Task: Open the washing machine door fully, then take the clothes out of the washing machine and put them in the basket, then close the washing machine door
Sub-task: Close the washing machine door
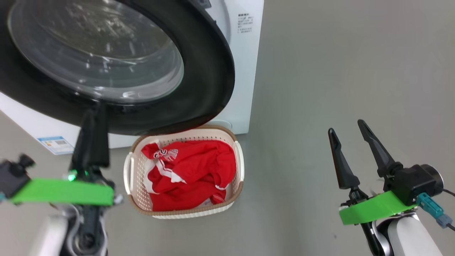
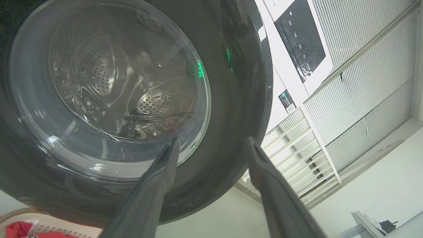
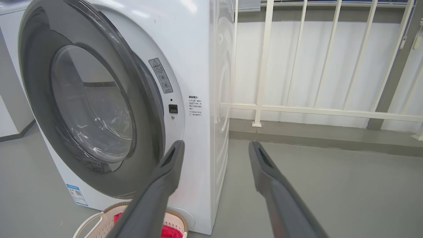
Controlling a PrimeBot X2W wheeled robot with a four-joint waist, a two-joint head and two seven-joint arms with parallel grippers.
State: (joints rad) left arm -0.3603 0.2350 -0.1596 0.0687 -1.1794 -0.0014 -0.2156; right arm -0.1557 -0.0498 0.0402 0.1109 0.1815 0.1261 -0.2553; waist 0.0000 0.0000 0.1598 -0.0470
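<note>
The washing machine door (image 1: 209, 71) stands ajar, a little off the front of the white washing machine (image 3: 198, 49); its latch hole shows beside the rim. Below the door sits the basket (image 1: 132, 170) with the red clothes (image 1: 192, 170) heaped inside. My left gripper (image 2: 212, 142) is open, its fingers right at the door's lower black rim (image 2: 238, 99) with nothing between them. In the head view this left gripper (image 1: 93, 121) is seen edge-on against the rim. My right gripper (image 1: 346, 127) hangs open over bare floor to the right of the basket, holding nothing, and faces the machine's front corner (image 3: 215, 145).
Grey floor (image 1: 337, 71) stretches to the right of the machine. A white railing (image 3: 297, 109) runs along the wall behind it. A pale wall (image 3: 10, 66) stands to the machine's left. An energy label (image 1: 53, 144) is stuck low on the machine's front.
</note>
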